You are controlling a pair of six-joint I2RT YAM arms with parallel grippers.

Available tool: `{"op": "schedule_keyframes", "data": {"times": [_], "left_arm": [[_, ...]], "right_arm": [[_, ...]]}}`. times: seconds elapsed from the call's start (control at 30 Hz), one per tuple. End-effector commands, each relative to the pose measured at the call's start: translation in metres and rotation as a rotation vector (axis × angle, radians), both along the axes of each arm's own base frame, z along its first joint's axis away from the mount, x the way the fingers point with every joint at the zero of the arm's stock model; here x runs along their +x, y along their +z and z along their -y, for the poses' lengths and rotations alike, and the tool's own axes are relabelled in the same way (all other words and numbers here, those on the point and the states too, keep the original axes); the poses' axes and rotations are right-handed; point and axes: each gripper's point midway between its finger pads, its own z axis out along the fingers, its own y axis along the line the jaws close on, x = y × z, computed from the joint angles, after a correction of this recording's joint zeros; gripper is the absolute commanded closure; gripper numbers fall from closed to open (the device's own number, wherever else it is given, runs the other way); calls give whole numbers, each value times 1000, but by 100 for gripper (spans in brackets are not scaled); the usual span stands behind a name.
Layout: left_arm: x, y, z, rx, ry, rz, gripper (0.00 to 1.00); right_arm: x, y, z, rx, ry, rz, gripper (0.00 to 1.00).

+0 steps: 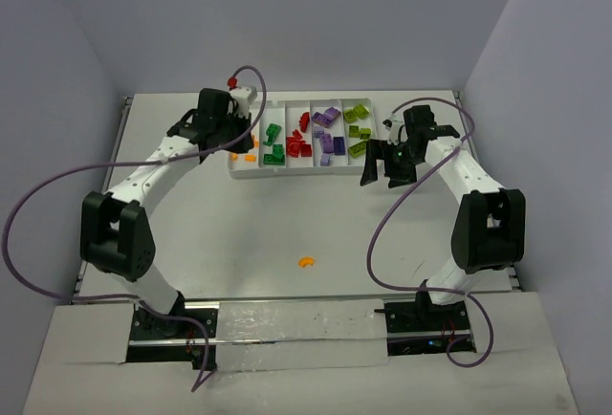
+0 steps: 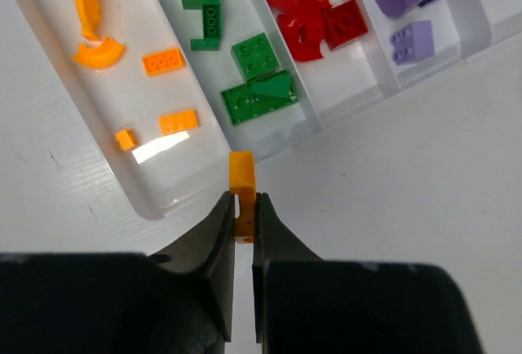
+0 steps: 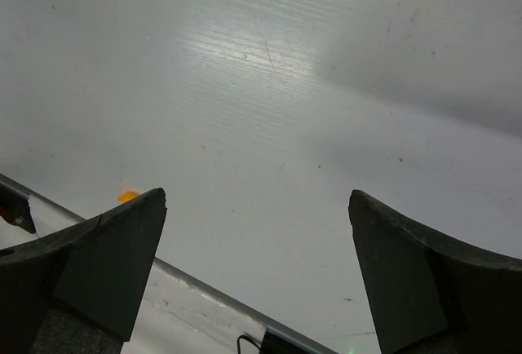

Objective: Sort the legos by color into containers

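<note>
We see the left gripper (image 2: 243, 203) pinching a small orange plastic brick (image 2: 241, 173) at the rim of the white plastic tray (image 1: 287, 173). The right gripper (image 3: 257, 199) stands wide apart over the table (image 3: 285, 85).

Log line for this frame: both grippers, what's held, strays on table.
left gripper: shut on orange lego, at tray near rim | right gripper: open, empty, above table | stray: curved orange lego on table

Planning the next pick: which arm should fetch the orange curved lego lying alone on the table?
Right: the right tool is open and empty; the left tool grips an orange brick.
</note>
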Motion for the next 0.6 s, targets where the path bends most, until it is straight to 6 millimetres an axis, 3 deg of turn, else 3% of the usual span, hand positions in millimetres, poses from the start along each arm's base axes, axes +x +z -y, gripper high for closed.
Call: {"op": "schedule_keyframes", "data": {"times": [0.0, 0.1, 0.37, 0.53, 0.57], "left_arm": [[14, -34, 3, -6, -81, -91, 100], [39, -50, -11, -15, -45, -127, 100], [76, -69, -22, 0, -26, -109, 98], [88, -82, -25, 32, -32, -116, 73], [89, -84, -25, 36, -31, -119, 64]], "right_arm": [[1, 6, -5, 9, 24, 23, 0], [1, 6, -5, 6, 24, 26, 0], [2, 3, -5, 2, 23, 17, 0], [3, 3, -6, 0, 24, 14, 0], [3, 2, -6, 0, 24, 12, 0]]}}
